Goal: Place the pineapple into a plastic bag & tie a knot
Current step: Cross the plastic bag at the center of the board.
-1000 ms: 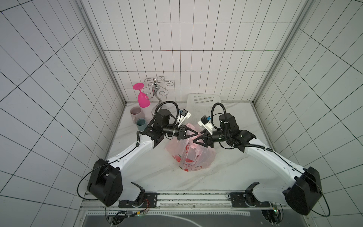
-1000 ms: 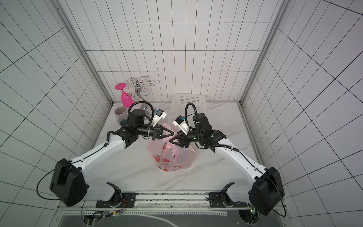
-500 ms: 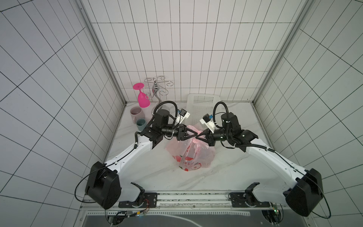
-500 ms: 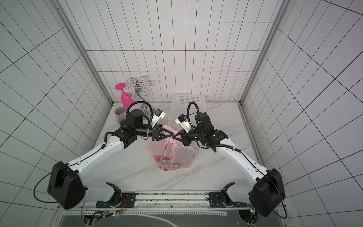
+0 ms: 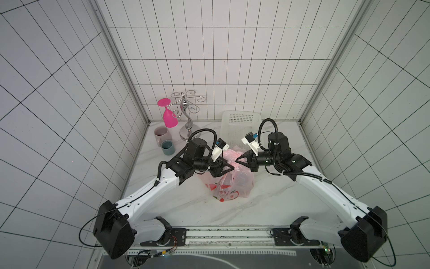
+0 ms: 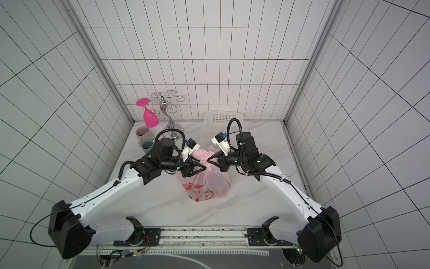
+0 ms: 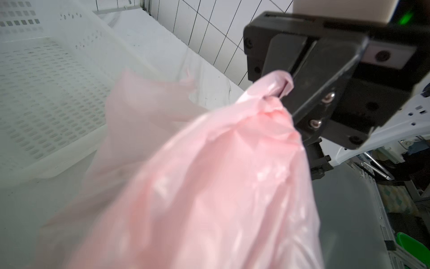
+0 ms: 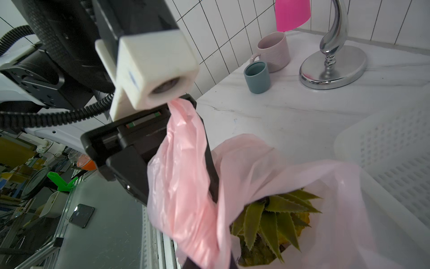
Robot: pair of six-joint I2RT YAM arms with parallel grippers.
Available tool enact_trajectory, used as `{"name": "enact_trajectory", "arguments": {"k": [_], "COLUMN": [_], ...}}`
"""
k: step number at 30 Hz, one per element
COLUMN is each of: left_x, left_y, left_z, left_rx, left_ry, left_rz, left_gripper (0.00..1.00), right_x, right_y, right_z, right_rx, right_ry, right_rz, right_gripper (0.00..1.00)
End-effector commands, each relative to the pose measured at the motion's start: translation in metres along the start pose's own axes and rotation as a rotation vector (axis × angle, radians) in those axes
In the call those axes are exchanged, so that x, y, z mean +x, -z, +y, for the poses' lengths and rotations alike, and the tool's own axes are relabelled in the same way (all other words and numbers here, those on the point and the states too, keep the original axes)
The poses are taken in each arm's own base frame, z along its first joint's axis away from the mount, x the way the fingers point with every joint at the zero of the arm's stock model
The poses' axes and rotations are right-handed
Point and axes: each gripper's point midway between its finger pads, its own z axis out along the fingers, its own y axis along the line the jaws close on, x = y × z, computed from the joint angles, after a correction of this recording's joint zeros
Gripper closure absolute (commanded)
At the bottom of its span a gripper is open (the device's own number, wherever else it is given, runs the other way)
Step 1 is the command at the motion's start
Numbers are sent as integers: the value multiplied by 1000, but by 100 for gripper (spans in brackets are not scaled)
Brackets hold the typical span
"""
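right tool (image 5: pixel 239 160): pressed together, pinching one bag (image 5: pixel 235 186) handle (image 7: pixel 274 86)
left tool (image 5: pixel 229 168): looks partly spread, other handle (image 8: pixel 183 149) just draped over a finger (image 8: pixel 212 172), not clamped afaict
risk: that loose loop could slide off when the arms cross, so no knot; a hard yank might tear the thin film or tip the bag
bag vs tools: sits right under both, tips nearly meeting over its mouth
pineapple (image 8: pixel 274 219): inside, crown showing
bag spot: on the counter (image 5: pixel 176 205), just beside the basket (image 5: pixel 239 130), robot side
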Motion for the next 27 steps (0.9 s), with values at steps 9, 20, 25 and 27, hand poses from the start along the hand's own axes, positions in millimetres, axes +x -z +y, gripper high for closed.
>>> {"name": "enact_trajectory", "arguments": {"k": [9,20,25,27], "left_x": [-23,-36,-36,-32], "left_y": [16,25,24,20], "left_z": [11,-10,-21,-26], "left_rx": [-86,8,56,78], "left_ry": [-60,-49,-50,-48], "left_rz": [-53,-91,-87,-73], "left_gripper": [100,100,100,100], "right_x": [-17,-16,-25,-31], "right_y": [8,7,9,11], "right_z": [-1,-24,-31,-32], "right_rx": [43,174,235,260], "right_ry": [65,67,76,80], "right_rz": [-43,-23,-50,-79], "right_gripper": [100,99,100,100]}}
